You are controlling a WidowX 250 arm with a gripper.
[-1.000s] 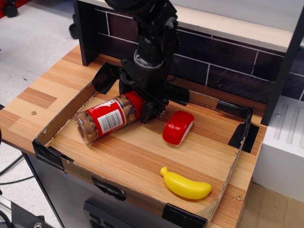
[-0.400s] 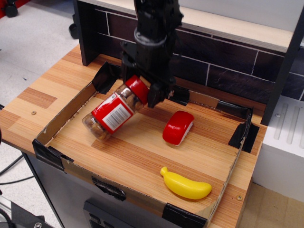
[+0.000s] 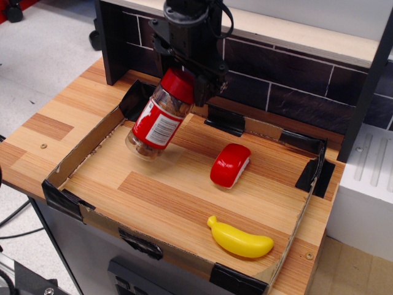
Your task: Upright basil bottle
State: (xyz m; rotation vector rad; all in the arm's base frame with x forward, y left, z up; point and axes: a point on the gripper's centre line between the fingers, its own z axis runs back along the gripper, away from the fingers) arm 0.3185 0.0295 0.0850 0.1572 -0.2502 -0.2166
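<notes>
Plastic, so the bottle (image 3: 158, 117) should be rigid and fairly light, slick on its label; the red cap is the firmer hold. Gripper (image 3: 187, 83), reaching down from the far side, clamps that cap, bottle tilted over the tray's (image 3: 80, 153) far-left part, base apparently just off the floor.

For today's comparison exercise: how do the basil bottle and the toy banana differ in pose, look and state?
The basil bottle hangs tilted, red cap up, held by the gripper with its jaws closed on the cap; the banana lies flat and untouched. The bottle is clear with a red-and-white label and brownish contents; the banana is solid yellow. The bottle is a straight cylinder; the banana is curved. Both are within the cardboard-edged tray.
</notes>
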